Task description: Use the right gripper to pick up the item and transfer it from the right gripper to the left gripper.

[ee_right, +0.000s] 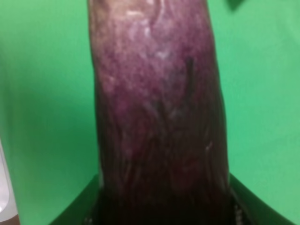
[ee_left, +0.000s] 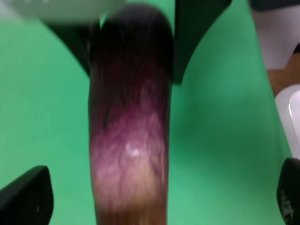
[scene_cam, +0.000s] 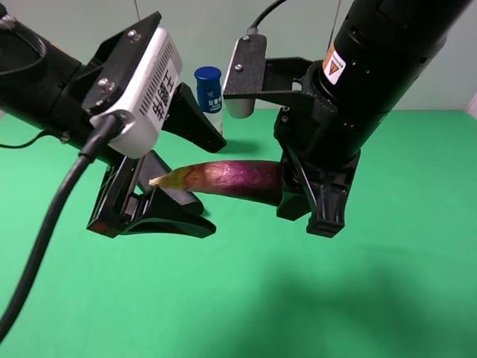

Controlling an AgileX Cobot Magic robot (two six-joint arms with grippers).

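Note:
The purple eggplant [scene_cam: 235,180] hangs level above the green table. My right gripper [scene_cam: 305,200] is shut on its dark end. Its tan pointed stem end [scene_cam: 160,180] reaches in between the spread fingers of my left gripper [scene_cam: 215,186], which is open and not touching it. In the left wrist view the eggplant [ee_left: 131,140] runs down the middle between the two wide-apart fingertips [ee_left: 26,199], with the right gripper's dark fingers at its far end. In the right wrist view the eggplant [ee_right: 159,103] fills the frame, clamped between the fingers [ee_right: 79,208].
A blue-capped white bottle [scene_cam: 209,89] stands at the back behind both arms. The green cloth [scene_cam: 246,298] covers the table. A thick black cable [scene_cam: 45,239] hangs from the left arm. A white object [ee_left: 290,117] shows at the cloth's edge.

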